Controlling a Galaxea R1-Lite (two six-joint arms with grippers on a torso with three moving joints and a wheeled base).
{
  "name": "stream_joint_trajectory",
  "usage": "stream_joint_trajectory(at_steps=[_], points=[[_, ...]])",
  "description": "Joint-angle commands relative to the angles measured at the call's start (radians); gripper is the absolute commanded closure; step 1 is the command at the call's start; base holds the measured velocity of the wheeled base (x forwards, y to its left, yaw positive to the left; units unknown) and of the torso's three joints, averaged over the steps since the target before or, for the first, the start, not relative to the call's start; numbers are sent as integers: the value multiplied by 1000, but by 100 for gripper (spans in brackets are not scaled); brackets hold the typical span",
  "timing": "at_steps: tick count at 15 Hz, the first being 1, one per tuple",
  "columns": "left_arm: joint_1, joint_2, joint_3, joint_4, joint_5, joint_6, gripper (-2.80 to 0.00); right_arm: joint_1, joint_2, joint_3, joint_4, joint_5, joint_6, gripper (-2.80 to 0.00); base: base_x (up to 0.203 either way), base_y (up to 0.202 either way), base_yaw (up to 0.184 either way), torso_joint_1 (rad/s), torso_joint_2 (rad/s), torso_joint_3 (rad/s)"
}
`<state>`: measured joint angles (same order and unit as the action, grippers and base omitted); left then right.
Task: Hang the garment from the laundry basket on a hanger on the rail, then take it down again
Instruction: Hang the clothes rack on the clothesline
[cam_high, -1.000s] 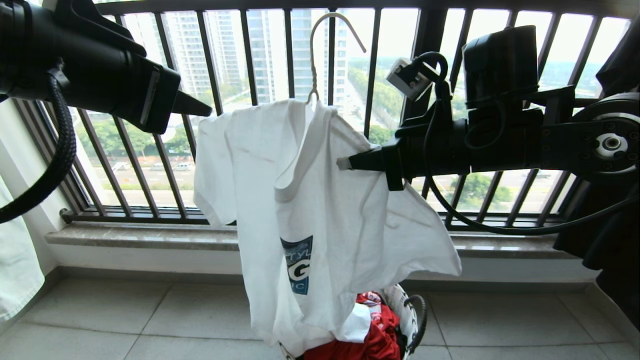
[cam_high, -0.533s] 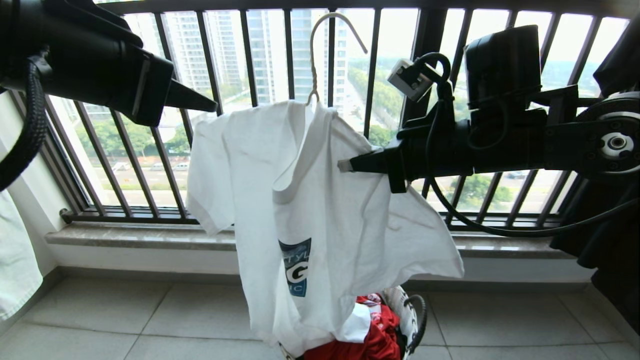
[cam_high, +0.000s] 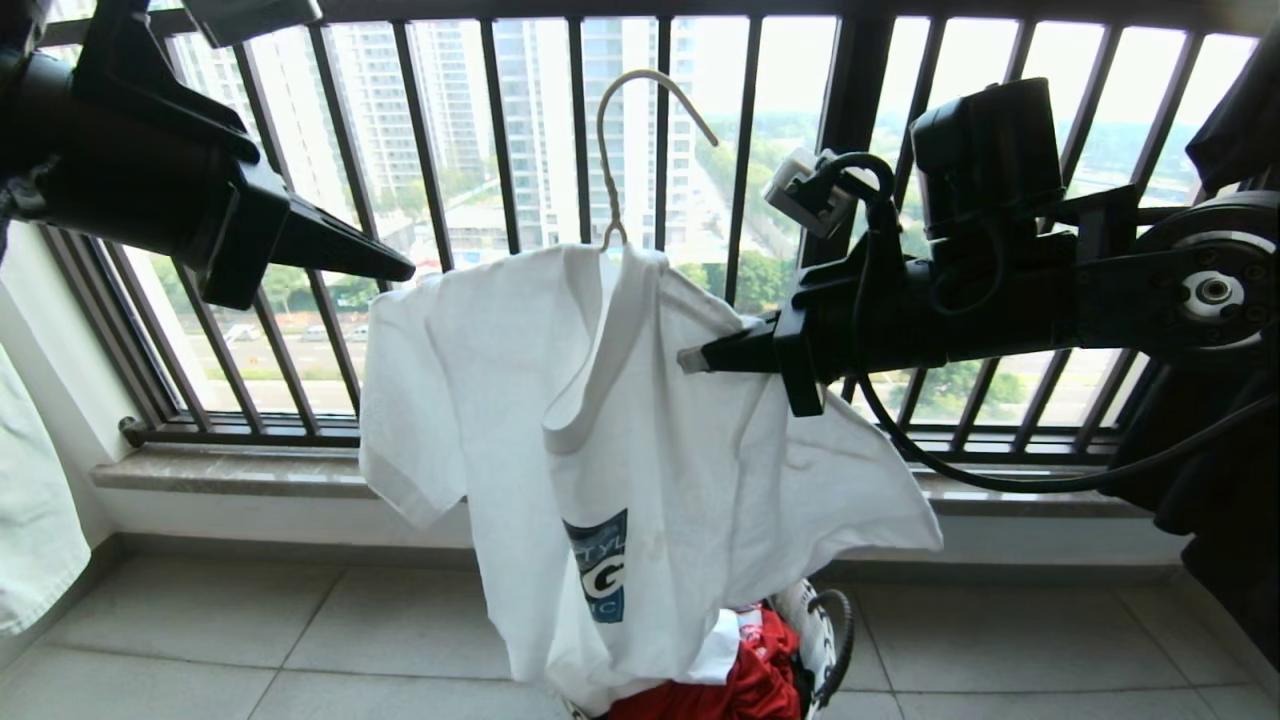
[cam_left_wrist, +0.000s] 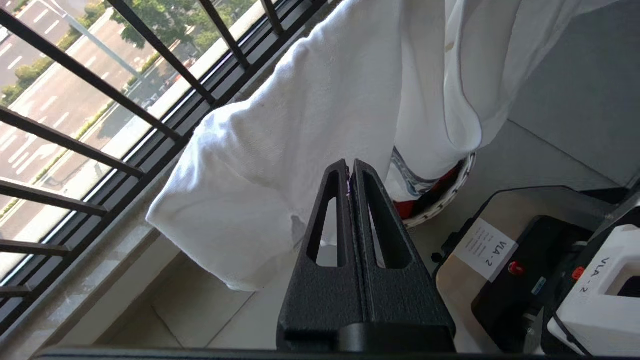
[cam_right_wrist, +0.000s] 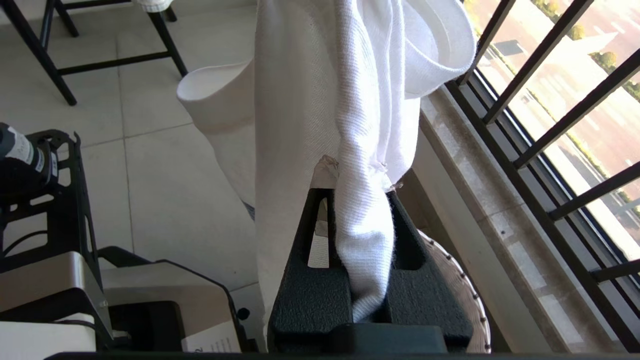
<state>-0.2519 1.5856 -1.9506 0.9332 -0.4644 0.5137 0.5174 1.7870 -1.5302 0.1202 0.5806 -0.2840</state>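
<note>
- Two grippers in view: my right gripper (cam_high: 690, 357) is pinched on a fold of the garment (cam_high: 640, 440) at its shoulder, cloth bunched between the fingers in the right wrist view; my left gripper (cam_high: 405, 270) is pressed together on nothing, its tip just beside the shirt's other shoulder and sleeve.
- The garment is out of the laundry basket (cam_high: 815, 625) and hangs in the air above it, with its lower hem at the basket's mouth. A red cloth (cam_high: 745, 680) lies in the basket.
- The hanger (cam_high: 625, 130) is inside the shirt; its long hook rises from the collar against the black window railing (cam_high: 480, 120).
- The hook is caught on nothing that I can see. The rail is in none of the views.
- Fit on the hanger: uneven. The collar sags to one side and the shirt drapes crooked; whether both shoulders sit on the wire I cannot tell.
- Judgement: dressing the hanger looks largely done. Outstanding: hooking it over the rail, letting go, then taking it down again.
- Risk noted: my hold is on cloth, so the hanger could slip inside the shirt during the lift.
</note>
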Motion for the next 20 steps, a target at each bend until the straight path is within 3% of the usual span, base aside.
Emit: stream_joint_trajectory(at_steps=[1,5,7,13,14,15,20], points=[[6,13,-1,15,-95,29,0,-15,-1,18,1,32,-8,0,0,0,0,0,0,0],[9,41,-1,1,-192,50,0,-16,-24,42,2,36,-29,0,0,0,0,0,0,0],[47,43,-1,-21,-268,49,0,-16,-46,71,-1,41,-30,0,0,0,0,0,0,0],[47,99,2,-22,-291,77,0,-14,-49,79,-2,65,-30,0,0,0,0,0,0,0],[44,96,6,-22,-327,77,-280,-14,-49,81,-2,65,-30,0,0,0,0,0,0,0],[43,90,11,-23,-368,77,-280,-14,-49,81,-2,65,-30,0,0,0,0,0,0,0],[45,84,4,-34,-370,76,-280,-14,-51,82,-2,65,-30,0,0,0,0,0,0,0]])
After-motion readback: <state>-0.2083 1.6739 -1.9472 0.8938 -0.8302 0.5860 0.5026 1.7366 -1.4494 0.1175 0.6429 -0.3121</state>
